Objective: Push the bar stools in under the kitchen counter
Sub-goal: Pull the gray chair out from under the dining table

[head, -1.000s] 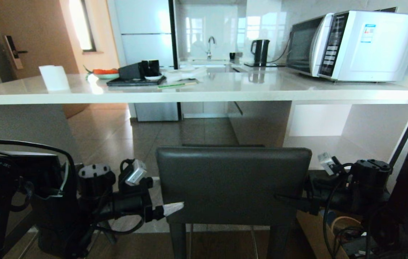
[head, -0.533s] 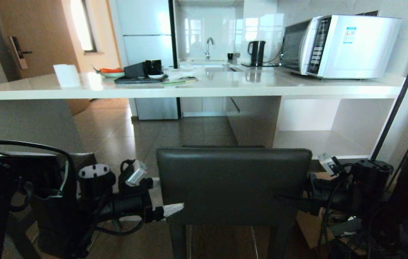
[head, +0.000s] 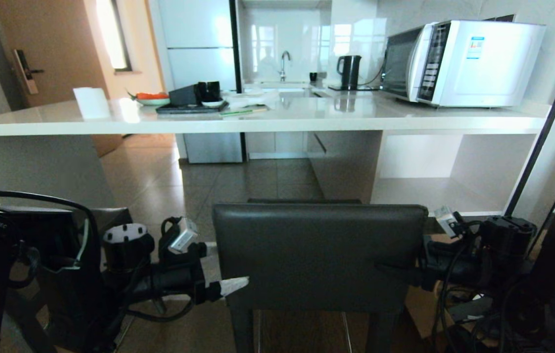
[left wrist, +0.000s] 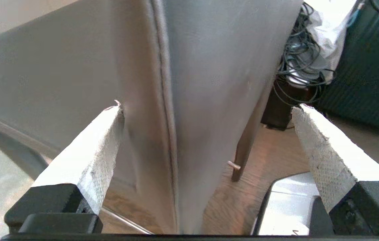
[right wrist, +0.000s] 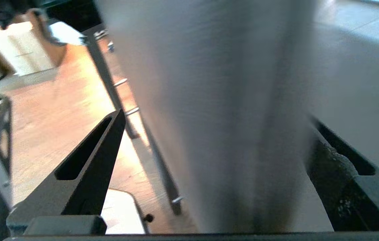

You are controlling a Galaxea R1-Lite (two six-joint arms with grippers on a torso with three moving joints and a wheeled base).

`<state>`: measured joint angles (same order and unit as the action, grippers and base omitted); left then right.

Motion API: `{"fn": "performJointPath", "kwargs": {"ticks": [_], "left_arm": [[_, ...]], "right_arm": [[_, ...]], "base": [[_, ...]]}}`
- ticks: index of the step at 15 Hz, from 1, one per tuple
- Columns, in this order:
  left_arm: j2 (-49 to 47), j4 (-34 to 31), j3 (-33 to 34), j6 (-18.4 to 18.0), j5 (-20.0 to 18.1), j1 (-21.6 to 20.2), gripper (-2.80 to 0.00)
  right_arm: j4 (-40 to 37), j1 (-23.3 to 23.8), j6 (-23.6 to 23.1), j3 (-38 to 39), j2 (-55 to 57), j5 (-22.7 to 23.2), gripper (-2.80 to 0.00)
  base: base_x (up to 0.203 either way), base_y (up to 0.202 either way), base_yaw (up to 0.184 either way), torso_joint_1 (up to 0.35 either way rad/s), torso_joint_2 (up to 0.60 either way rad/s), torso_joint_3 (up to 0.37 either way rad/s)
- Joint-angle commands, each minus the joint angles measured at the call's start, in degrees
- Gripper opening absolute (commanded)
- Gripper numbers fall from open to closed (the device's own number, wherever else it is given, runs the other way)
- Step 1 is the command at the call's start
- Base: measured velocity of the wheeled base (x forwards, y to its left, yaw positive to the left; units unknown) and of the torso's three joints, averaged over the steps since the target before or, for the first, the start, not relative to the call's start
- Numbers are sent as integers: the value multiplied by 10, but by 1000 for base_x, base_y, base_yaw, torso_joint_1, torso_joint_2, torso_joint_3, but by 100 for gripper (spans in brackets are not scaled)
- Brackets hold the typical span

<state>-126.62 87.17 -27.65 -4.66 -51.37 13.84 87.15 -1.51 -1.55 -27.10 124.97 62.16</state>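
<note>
**Desk:** Asking where everything is sitting in the head view.

**Field:** Showing one tall bar stool with a low dark-grey leather backrest at six o'clock, standing short of the long glossy white stone-look kitchen counter running from nine to three o'clock, not yet under it. Showing a white microwave oven at one o'clock on the countertop. Not making out a second stool with any certainty.

**Desk:** And the grippers?

**Field:** Bracketing the backrest from both sides. Left gripper at seven o'clock, spread wide, clamping nothing; in the left wrist view straddling the backrest's side edge, one white textured pad seeming to touch the leather, the other standing well apart. Right gripper at four o'clock, likewise gaping around the opposite edge, its dark fingers holding nothing.

**Desk:** Advising what for the push?

**Field:** Judging by this, driving straight toward twelve o'clock, slowly, keeping both arms level and even so the stool is not twisting toward either side. Pressing low on the backrest rather than at its top rim, guarding against tipping forward on those slim legs. Aiming at the open gap under the countertop, keeping clear of the white shelves at two o'clock. Watching the backrest's top against the thick counter edge.
</note>
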Motion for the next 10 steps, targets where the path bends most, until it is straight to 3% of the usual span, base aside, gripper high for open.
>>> {"fn": "performJointPath", "kwargs": {"ticks": [1, 7, 10], "left_arm": [[12, 5, 17, 1, -2, -9, 0], [40, 5, 79, -2, -4, -84, 0], [85, 5, 107, -3, -1, -125, 0]], "right_arm": [[5, 23, 2, -8, 0, 2, 0], [5, 111, 5, -1, -9, 6, 0], [5, 137, 3, 53, -47, 5, 0]], "base": [[0, 0, 0, 0, 0, 0], [0, 0, 0, 0, 0, 0], [0, 0, 0, 0, 0, 0]]}}
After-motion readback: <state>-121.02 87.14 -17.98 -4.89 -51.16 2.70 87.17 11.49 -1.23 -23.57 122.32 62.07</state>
